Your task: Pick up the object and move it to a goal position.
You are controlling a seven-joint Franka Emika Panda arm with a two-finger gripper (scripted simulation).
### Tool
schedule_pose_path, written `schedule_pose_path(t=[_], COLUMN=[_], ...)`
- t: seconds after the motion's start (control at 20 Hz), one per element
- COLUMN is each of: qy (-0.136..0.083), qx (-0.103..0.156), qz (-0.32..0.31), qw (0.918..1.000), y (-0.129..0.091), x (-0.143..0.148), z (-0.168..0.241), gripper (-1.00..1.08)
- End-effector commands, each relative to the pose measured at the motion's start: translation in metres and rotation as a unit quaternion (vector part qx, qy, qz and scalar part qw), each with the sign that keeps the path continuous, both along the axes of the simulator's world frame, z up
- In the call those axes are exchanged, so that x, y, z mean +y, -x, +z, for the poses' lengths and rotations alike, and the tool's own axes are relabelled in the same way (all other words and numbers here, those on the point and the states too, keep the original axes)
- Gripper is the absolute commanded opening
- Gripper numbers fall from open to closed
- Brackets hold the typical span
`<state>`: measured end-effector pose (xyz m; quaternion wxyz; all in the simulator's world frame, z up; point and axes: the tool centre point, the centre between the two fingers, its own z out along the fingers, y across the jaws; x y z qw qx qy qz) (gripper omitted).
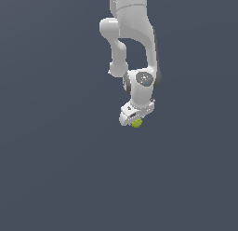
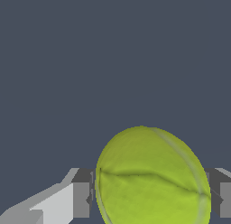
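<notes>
While the white arm [image 1: 135,48] hangs over the plain grey ground [image 1: 56,179], its gripper [image 1: 135,119] pinches the yellow-green ball [image 2: 151,178], fingers [image 2: 81,199] pressed against both sides.

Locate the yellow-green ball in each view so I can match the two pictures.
Exterior view: the ball peeks out beneath the gripper, a little below the picture's middle.
Wrist view: the ball fills the foreground between the fingers.
Shared landmark: the gripper's fingers around the ball.
</notes>
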<state>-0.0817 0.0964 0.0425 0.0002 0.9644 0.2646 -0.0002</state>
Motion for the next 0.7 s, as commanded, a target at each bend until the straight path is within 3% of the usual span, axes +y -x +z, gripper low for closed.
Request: schedule_pose_path(t=[0.0,0.65], qy=[0.0,-0.001], qx=[-0.001,0.0], qz=[0.0,0.0], qw=[1.0,1.0], y=[-0.002,-0.041], x=[0.0,0.007], z=[0.003,0.062], gripper=[-1.0,-1.0])
